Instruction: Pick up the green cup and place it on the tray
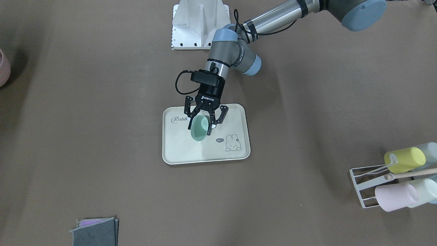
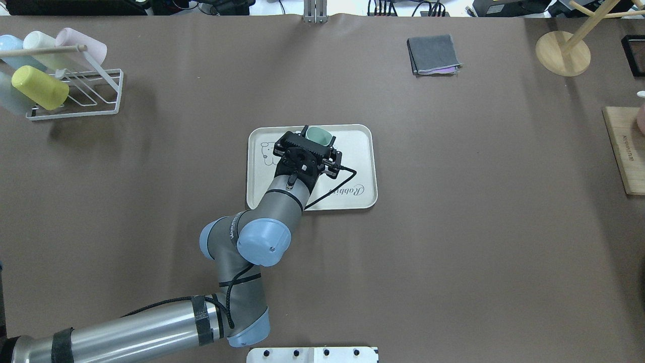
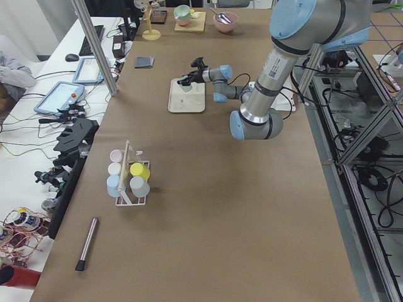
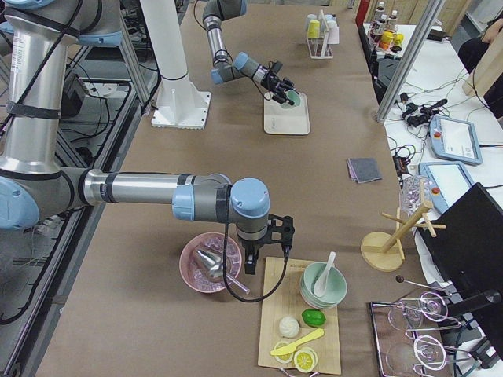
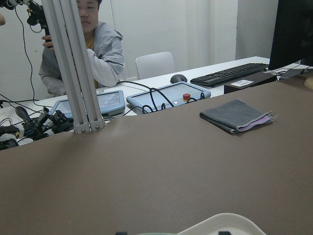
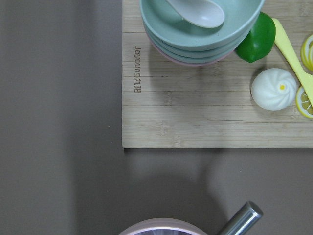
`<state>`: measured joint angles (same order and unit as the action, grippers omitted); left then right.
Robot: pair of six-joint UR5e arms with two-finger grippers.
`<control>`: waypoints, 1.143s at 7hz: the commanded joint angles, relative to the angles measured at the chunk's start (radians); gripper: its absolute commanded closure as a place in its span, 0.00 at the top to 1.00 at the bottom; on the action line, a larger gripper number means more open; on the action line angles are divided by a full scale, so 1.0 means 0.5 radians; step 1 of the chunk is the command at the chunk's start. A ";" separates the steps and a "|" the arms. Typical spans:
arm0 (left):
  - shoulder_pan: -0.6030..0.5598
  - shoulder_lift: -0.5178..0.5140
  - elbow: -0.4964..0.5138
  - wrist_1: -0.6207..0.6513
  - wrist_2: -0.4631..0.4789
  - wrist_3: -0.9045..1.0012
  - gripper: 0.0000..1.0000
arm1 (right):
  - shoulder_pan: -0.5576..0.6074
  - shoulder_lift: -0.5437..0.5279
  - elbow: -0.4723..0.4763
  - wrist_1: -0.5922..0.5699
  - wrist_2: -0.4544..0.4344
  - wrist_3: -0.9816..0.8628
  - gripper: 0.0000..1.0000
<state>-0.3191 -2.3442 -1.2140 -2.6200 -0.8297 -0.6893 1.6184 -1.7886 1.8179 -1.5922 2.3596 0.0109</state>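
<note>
The green cup (image 1: pixel 199 130) hangs tilted over the middle of the cream tray (image 1: pixel 205 153), its mint inside turned toward the front-facing camera. My left gripper (image 1: pixel 201 126) is shut on the green cup, one finger on each side of its wall. From overhead, only the green cup's rim (image 2: pixel 318 134) shows past the wrist, above the tray (image 2: pixel 360 166). My right gripper (image 4: pixel 267 255) hangs far off by a pink bowl (image 4: pixel 206 265). It shows only in the exterior right view, and it is open.
A white wire rack (image 1: pixel 363 186) with several pastel cups stands at the table's left end. A folded grey cloth (image 2: pixel 433 55) lies beyond the tray. A wooden board (image 6: pixel 195 112) with stacked bowls and toy food lies under the right wrist.
</note>
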 commanded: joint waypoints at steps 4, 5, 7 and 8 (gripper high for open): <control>0.034 0.040 0.066 0.000 0.061 -0.002 0.67 | 0.000 -0.003 0.000 0.000 -0.001 -0.003 1.00; 0.034 0.049 0.066 0.000 0.061 -0.002 0.68 | 0.000 -0.003 0.000 0.000 0.002 -0.003 1.00; 0.034 0.050 0.063 -0.003 0.061 -0.002 0.70 | 0.000 -0.003 0.000 0.000 0.002 -0.003 1.00; 0.034 0.053 0.063 -0.003 0.061 0.001 0.71 | 0.000 -0.006 0.000 0.000 0.002 -0.003 1.00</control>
<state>-0.3023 -2.3193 -1.1824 -2.6210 -0.7993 -0.6900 1.6183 -1.7906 1.8178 -1.5923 2.3607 0.0092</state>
